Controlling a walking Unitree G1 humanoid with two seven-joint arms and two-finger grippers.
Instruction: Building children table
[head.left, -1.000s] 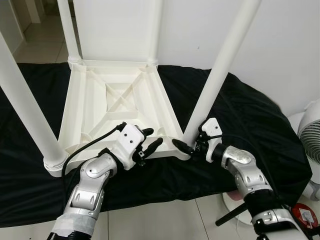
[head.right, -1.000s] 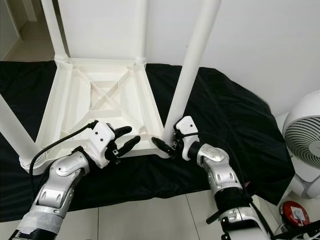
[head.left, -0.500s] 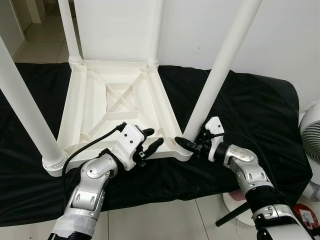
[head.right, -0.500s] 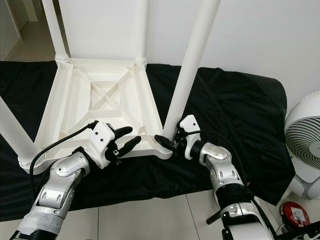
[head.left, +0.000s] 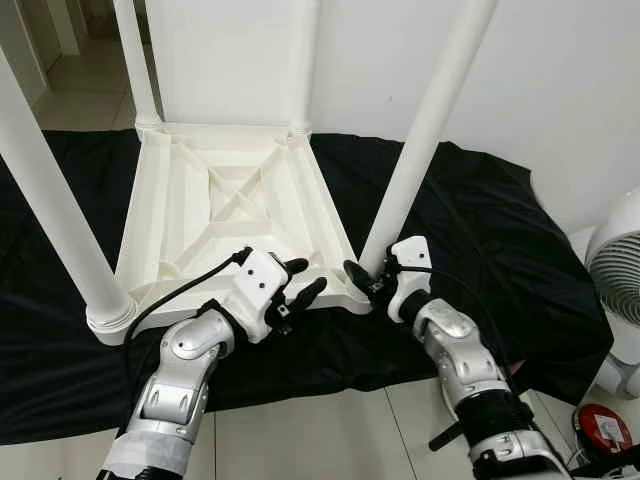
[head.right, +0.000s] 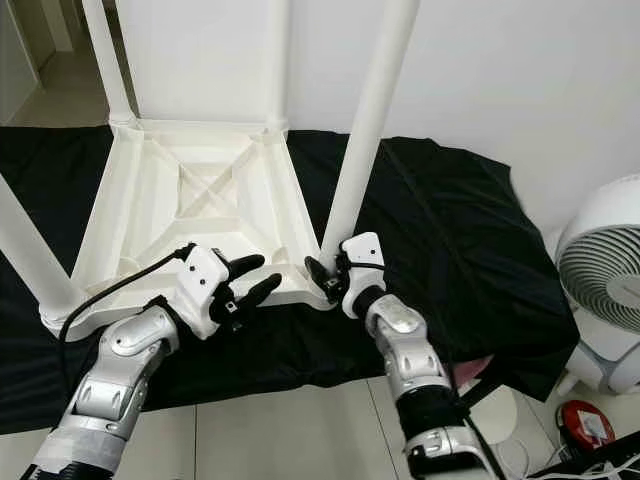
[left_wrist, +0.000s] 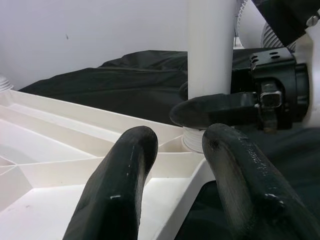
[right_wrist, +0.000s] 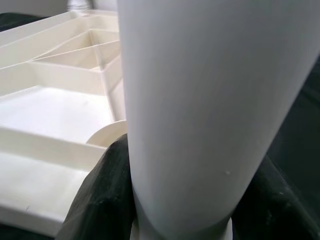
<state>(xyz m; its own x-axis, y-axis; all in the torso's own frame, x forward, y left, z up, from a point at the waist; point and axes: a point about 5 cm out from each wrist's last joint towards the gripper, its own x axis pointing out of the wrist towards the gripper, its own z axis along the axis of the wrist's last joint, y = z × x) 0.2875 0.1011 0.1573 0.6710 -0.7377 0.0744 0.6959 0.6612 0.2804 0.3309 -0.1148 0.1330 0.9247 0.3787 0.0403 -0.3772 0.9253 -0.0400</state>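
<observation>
Four legs stand up from an upturned white tabletop (head.left: 235, 215) lying on a black cloth (head.left: 480, 230).

- Near-left leg (head.left: 50, 200): seated in its corner socket, untouched.
- Two far legs (head.left: 135, 60): upright at the back corners.
- Left tool (head.left: 300, 282): fingers parted, empty, hovering just over the near rim of the tabletop, between the two near corners.
- Near-right leg (head.left: 425, 130): upright in its corner socket; leans slightly in the head views.
- Right tool (head.right: 325, 277): fingers closed around the base of this leg, just above the socket collar.
- Fan (head.right: 605, 300): on the floor, well right of the cloth.

Step in hand, as judged: seating or tightening the last leg. Next move likely calls for a firm push or twist on that leg while the left tool steadies the tabletop rim.
</observation>
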